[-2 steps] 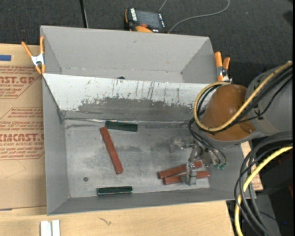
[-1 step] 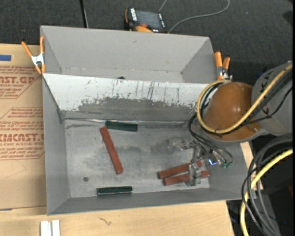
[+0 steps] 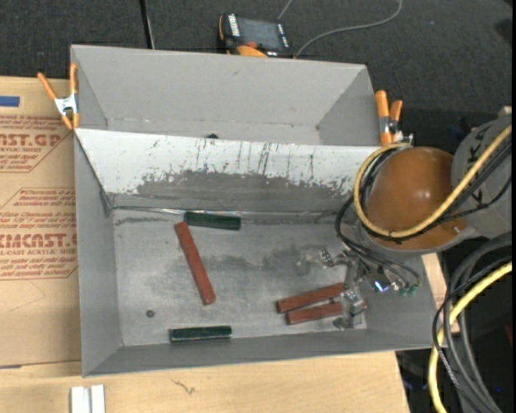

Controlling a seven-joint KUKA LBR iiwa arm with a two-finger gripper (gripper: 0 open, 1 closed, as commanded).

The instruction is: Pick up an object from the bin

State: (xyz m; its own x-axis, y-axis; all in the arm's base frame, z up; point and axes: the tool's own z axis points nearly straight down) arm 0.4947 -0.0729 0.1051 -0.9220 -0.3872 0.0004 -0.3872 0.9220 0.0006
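Two red-brown bars [image 3: 310,299] — flat, side by side, bin's front-right

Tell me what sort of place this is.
Probably a robotics lab's bin-picking test cell: a scuffed grey metal bin, and a robot arm's gripper down in it beside two red-brown sticks.

Wrist cover [image 3: 408,198]: glossy orange-brown dome, smooth, rounded, pale sheen on top. Yellow cable [image 3: 396,231]: thin, loops round dome's lower rim, runs up across arm casing; second yellow run curves at lower right. Black cables [image 3: 473,351]: thick bundle, several strands beside and below dome. Arm casing [image 3: 490,188]: light grey, curved, black lettering (only part visible, not readable). Gripper [image 3: 351,298]: bare silvery metal, small, angular; tiny blue and green specks beside it.
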